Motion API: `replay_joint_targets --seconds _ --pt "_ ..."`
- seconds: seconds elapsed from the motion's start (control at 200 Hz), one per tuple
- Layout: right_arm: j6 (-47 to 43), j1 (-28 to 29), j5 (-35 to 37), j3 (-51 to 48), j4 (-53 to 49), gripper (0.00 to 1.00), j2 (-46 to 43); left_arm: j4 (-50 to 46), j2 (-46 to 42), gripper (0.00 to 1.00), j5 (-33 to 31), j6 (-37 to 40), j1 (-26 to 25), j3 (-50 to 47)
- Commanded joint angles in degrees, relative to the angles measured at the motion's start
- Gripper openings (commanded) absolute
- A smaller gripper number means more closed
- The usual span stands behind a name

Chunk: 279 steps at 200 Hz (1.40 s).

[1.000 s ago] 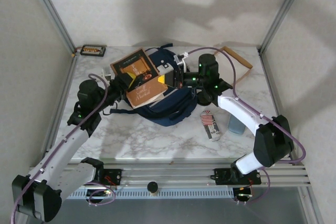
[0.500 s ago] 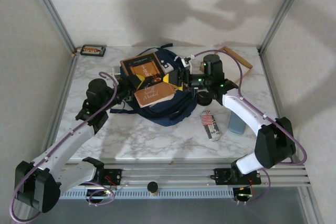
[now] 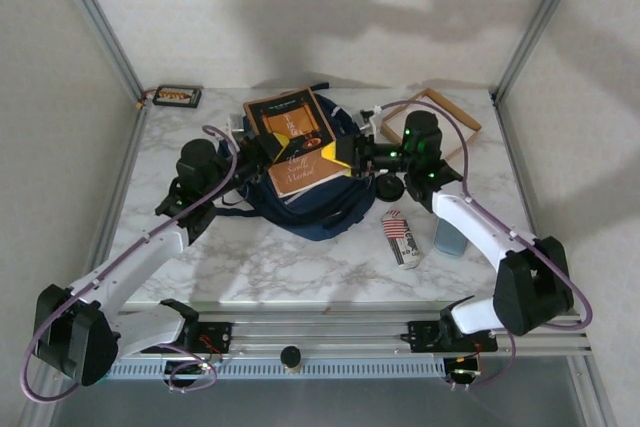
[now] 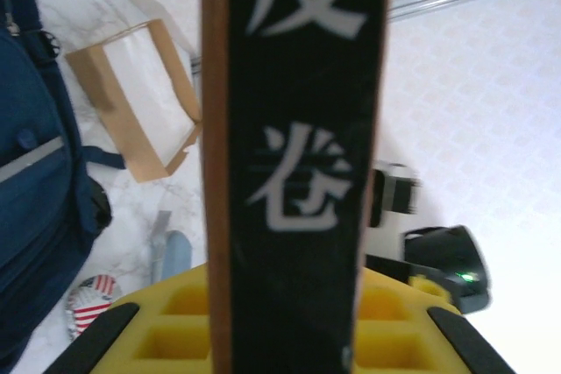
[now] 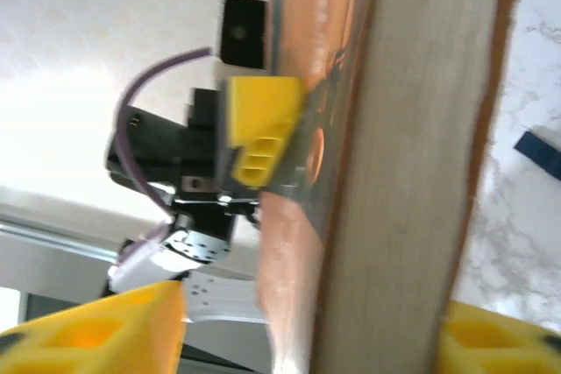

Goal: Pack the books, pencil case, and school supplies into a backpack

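Your left gripper [image 3: 262, 150] pinches a thick book by one edge. The book is still held up, tilted, over the backpack [image 3: 320, 209] at the rear middle of the table [image 3: 260, 257]. A second ago it sat further left. Your right gripper [image 3: 347, 155] stands spread around the book's opposite edge, one finger clear of it.

Bright, even light casts soft grey shadows high on the back wall [image 3: 330, 7]; both wrist views blur close up (right one worst), with washed-out backgrounds.
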Motion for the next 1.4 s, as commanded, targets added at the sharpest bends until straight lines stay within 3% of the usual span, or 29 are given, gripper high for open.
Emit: replay_joint_targets --seconds 0.0,0.145,0.195,0.335,0.456,0.556,0.766,0.856,1.046,1.227,1.392 --pt "-0.4 -0.7 -0.6 -0.5 0.4 0.41 -1.4 -3.0 -0.4 0.00 -3.0 5.3 -0.4 2.9" --pt "-5.8 -2.2 2.1 0.7 -6.4 0.08 -1.7 -4.7 0.7 0.00 -3.1 6.6 -0.7 3.0" --pt "-9.2 -2.8 3.2 2.0 -10.5 0.00 -1.9 -5.8 1.0 0.09 -3.1 7.8 -1.0 3.5" --pt "-17.7 -6.5 8.6 4.1 -22.5 0.00 -4.0 -13.7 1.2 0.59 -5.7 14.9 -2.0 6.1" --pt "-20.9 -12.4 14.6 2.6 -29.1 0.00 -7.5 -27.2 3.0 0.69 -16.3 26.9 -6.6 10.2" --pt "-24.7 -16.9 17.4 2.0 -34.0 0.00 -9.9 -35.0 8.0 0.72 -23.6 33.5 -11.3 13.8" --pt "-25.6 -27.9 16.1 -2.7 -35.7 0.00 -14.2 -39.7 19.1 0.75 -37.5 47.1 -20.4 20.1" --pt "-25.8 -30.6 14.5 -3.9 -35.7 0.00 -15.1 -41.4 24.9 0.69 -35.9 50.3 -21.4 23.5" --pt "-26.4 -35.8 13.6 -5.0 -36.8 0.00 -15.3 -40.2 32.8 0.63 -34.9 55.7 -28.3 27.9" --pt "-25.0 -38.7 11.2 -6.5 -34.6 0.00 -15.3 -42.1 40.9 0.58 -36.5 56.3 -28.5 33.8" --pt "-25.5 -39.4 10.7 -7.1 -34.4 0.00 -15.4 -41.2 45.9 0.57 -34.1 57.5 -28.3 36.1"
